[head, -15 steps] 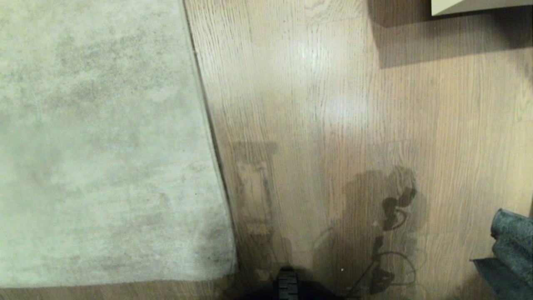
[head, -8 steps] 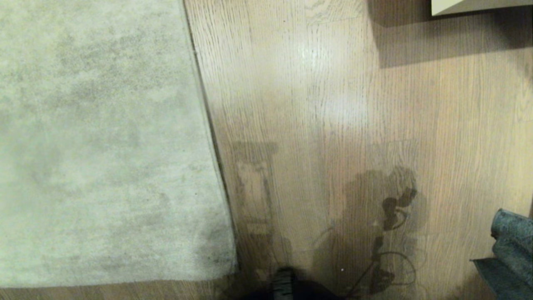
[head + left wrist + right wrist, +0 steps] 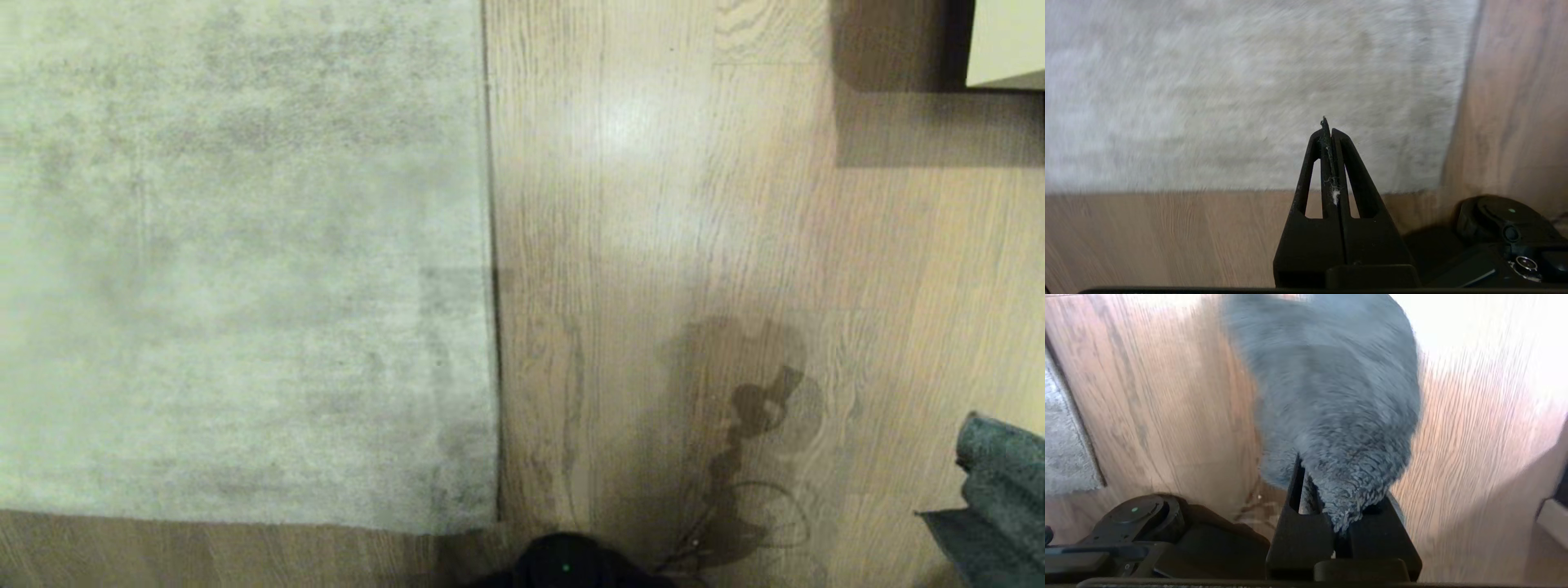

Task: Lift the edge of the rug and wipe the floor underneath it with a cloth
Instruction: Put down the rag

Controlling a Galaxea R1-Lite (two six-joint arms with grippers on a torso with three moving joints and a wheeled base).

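The pale grey-beige rug (image 3: 245, 245) fills the left of the head view. Its rug edge (image 3: 492, 327) runs straight up the picture to a square corner near the bottom. Light wood floor (image 3: 653, 204) lies to its right. My left gripper (image 3: 1327, 128) hangs shut and empty above the rug (image 3: 1249, 81) near that corner, with a bit of white lint between its fingers. My right gripper (image 3: 1331, 490) is shut on the dark teal-grey cloth (image 3: 1331, 396), which drapes over its fingertips above the floor. The cloth (image 3: 1000, 482) shows at the lower right of the head view.
A pale piece of furniture (image 3: 1004, 41) stands at the far right and casts a dark shadow on the floor. My own dark base (image 3: 571, 563) sits at the bottom, just off the rug's corner. My shadow falls on the planks ahead.
The whole head view has shifted and turned, so the camera moved: the rug edge now stands upright and further right in the picture. The cloth hangs in the same corner.
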